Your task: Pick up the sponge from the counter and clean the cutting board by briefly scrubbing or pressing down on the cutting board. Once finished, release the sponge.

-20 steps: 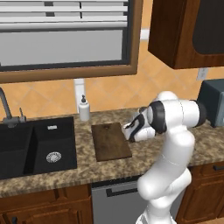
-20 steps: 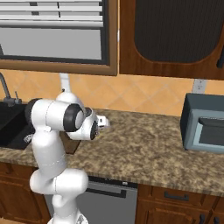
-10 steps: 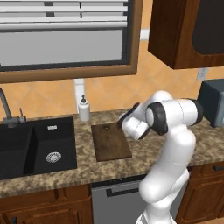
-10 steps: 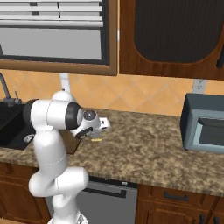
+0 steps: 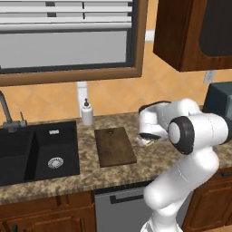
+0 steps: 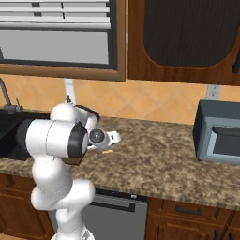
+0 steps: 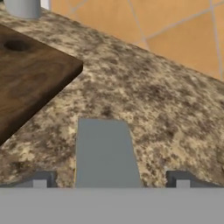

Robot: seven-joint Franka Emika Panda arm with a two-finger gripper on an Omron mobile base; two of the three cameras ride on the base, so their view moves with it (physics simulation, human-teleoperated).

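Observation:
The sponge (image 7: 105, 153) lies flat on the speckled counter (image 7: 166, 109), grey-blue face up, just right of the cutting board (image 7: 30, 83). My gripper (image 7: 110, 181) is open, one fingertip on each side of the sponge with a gap left to both. From the left base view the dark brown cutting board (image 5: 114, 146) sits beside the sink, and my gripper (image 5: 146, 138) hangs low over a yellow sliver of sponge (image 5: 147, 143) off the board's right edge. In the right base view the sponge (image 6: 108, 151) peeks out under the gripper (image 6: 112, 139).
A black sink (image 5: 36, 149) with a faucet lies left of the board. A white soap dispenser (image 5: 87, 113) stands behind the board by the wall. A grey microwave (image 6: 218, 138) occupies the counter's right end. Cabinets hang above.
The arm has folded down and the hand has dropped toward the counter right of the board, ending low over the sponge. Board and sponge have not moved.

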